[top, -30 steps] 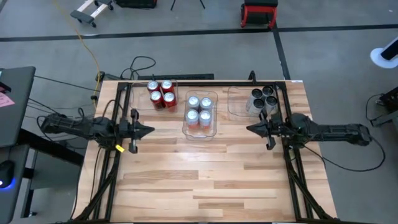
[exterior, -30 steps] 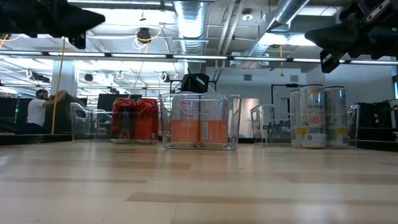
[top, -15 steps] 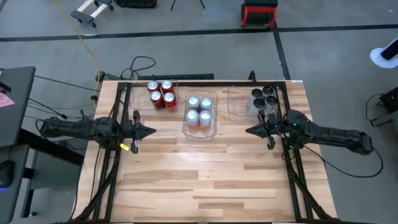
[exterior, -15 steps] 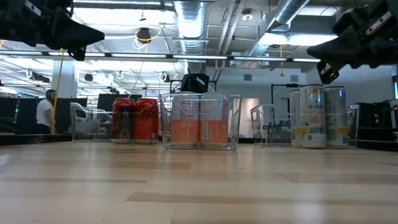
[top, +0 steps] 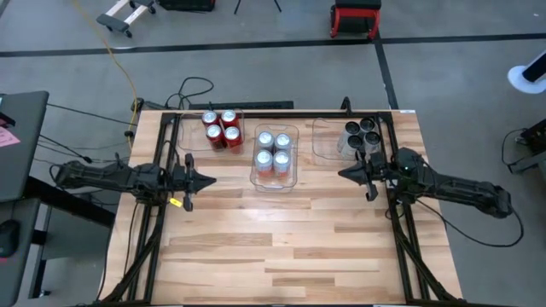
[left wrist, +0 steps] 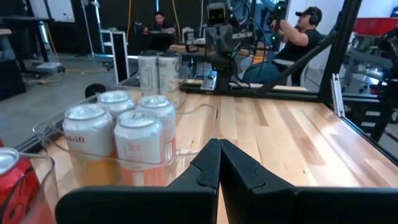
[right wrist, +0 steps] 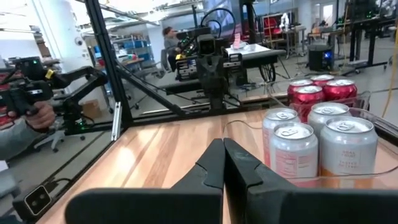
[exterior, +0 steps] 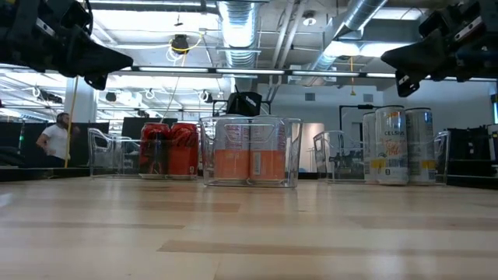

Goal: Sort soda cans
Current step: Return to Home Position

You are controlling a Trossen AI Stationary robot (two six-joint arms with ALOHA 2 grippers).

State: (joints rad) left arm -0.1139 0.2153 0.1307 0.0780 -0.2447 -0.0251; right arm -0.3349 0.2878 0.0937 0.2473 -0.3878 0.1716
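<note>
Several red cans (top: 221, 128) stand in a clear bin at the far left. Several silver-and-orange cans (top: 274, 153) stand in the middle clear bin (top: 275, 180). Several dark-topped cans (top: 362, 135) stand in the far right clear bin (top: 324, 141). My left gripper (top: 211, 180) is shut and empty, held above the table left of the middle bin. My right gripper (top: 340, 176) is shut and empty, above the table right of the middle bin. Each points at the other. The middle cans show in the left wrist view (left wrist: 118, 134) and the right wrist view (right wrist: 311, 143).
The wooden table's near half (top: 281, 247) is bare boards. Dark frame rails (top: 401, 230) run along both table sides. People stand and sit in the room beyond the table (left wrist: 298, 37).
My left gripper has sunk a little toward the table. My right gripper has sunk slightly and its arm has swung a little. Both stay shut. The cans have not moved.
</note>
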